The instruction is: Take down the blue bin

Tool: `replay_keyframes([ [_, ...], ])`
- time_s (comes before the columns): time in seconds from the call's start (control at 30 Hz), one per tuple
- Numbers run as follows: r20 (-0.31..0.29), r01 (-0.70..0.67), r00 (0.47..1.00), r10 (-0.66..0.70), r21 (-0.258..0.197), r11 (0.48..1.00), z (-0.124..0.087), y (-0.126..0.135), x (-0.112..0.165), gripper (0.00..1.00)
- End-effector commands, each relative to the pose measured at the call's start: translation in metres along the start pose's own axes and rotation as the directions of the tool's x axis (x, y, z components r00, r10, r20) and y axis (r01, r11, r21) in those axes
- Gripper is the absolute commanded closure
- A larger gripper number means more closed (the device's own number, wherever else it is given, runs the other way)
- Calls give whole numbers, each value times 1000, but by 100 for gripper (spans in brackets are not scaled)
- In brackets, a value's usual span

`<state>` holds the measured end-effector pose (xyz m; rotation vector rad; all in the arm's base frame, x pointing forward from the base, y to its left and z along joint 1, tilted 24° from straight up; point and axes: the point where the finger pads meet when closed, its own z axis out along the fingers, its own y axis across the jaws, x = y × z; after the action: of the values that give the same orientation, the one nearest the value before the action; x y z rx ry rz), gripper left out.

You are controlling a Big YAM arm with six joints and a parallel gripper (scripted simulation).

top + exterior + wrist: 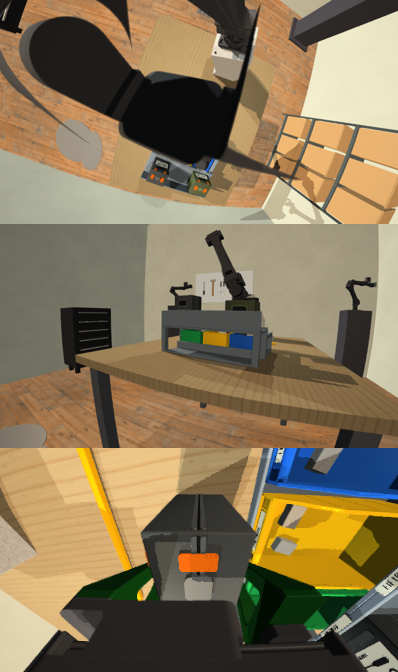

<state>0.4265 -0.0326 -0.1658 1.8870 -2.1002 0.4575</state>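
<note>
The blue open bin [345, 470] sits in the grey shelf [214, 335] at one end of its row, with a grey part [322, 458] inside; it also shows in the exterior view [241, 341]. A yellow bin [320, 543] is beside it, then a green bin. My gripper [198, 560] is low behind the shelf, over bare table beside the row of bins, and its own green parts show on both sides of it. The fingers are shut on nothing; the tips show in the middle of the wrist view. The blue bin is apart from the gripper.
An olive case [241, 304] and a dark case [187, 302] stand on top of the shelf. A yellow strip [102, 513] lies on the table behind the shelf. The arm's pale pedestal [229, 57] stands at the table's far end. A black drawer cabinet [86, 334] stands off the table.
</note>
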Motion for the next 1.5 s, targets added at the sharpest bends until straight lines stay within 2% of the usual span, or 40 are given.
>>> replay_keyframes([
  [0.0,14,-15,1000,14,59,998,-24,-20,8,100],
  [1.1,18,-44,999,43,83,996,-11,-36,12,100],
  [1.3,12,-31,999,30,53,998,5,-26,7,100],
  [1.47,11,-29,1000,29,51,998,7,-26,7,100],
])
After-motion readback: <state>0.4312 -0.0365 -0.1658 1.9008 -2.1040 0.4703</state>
